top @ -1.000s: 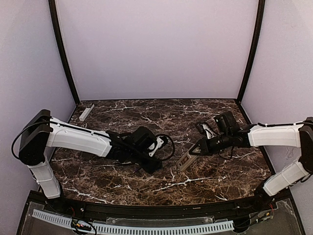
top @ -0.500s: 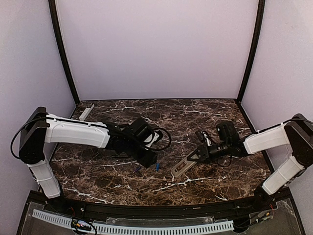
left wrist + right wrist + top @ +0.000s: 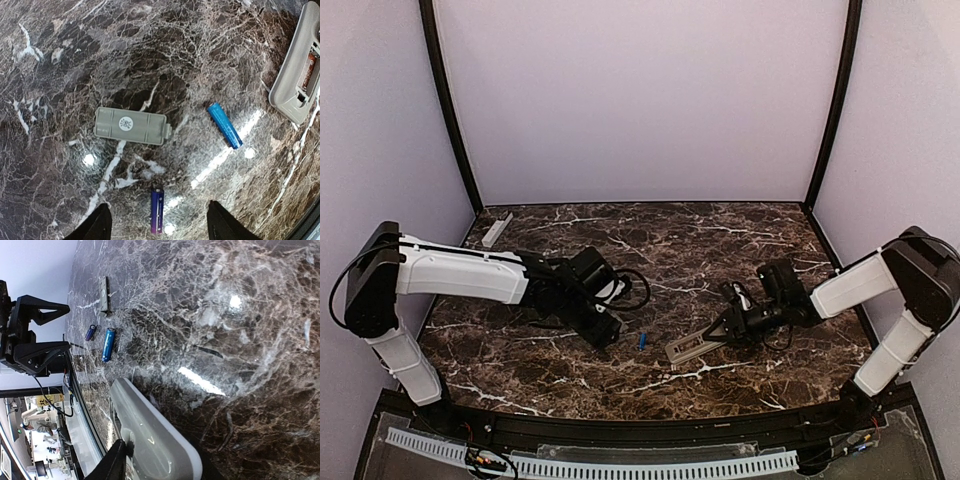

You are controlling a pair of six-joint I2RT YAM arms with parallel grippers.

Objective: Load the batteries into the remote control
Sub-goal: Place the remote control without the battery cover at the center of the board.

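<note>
The remote control (image 3: 686,348) lies back-up on the table (image 3: 740,240), right of the middle and toward the near edge. It is pale grey, and its battery bay is open with a spring showing. The right gripper (image 3: 715,333) sits at its end with a finger against its side, but I cannot tell whether it grips. Beside the remote lie a bright blue battery (image 3: 225,125), a darker battery (image 3: 157,211) and the grey battery cover (image 3: 131,125). The left gripper (image 3: 608,335) hangs over them, spread wide and holding nothing.
</note>
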